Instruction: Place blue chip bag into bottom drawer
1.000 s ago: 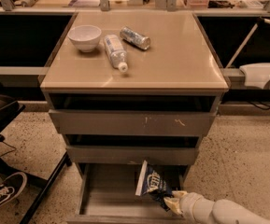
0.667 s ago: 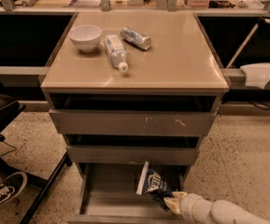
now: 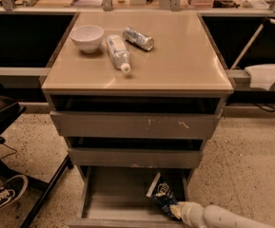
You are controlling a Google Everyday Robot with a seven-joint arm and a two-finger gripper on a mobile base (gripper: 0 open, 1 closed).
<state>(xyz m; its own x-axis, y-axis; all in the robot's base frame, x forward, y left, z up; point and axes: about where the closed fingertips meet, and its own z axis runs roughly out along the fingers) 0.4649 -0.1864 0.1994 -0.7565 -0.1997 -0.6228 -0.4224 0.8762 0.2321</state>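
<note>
Blue chip bag point(image 3: 162, 194) inside the bottom drawer point(image 3: 112, 199), on its right side, with the white end strip turned up towards the drawer's back. The hand point(image 3: 175, 210) meets the bag's lower end near the drawer's front right corner; it is pinching the foil. Its pale arm point(image 3: 225, 217) enters from the lower right. Above, we note the middle drawer point(image 3: 137, 158) and the top drawer point(image 3: 137, 125), both scuffed. On the worktop point(image 3: 189, 56) are a white bowl point(image 3: 87, 36), a clear bottle point(image 3: 118, 52) lying beside it, and a silver can point(image 3: 138, 38) lying near the bottle.
</note>
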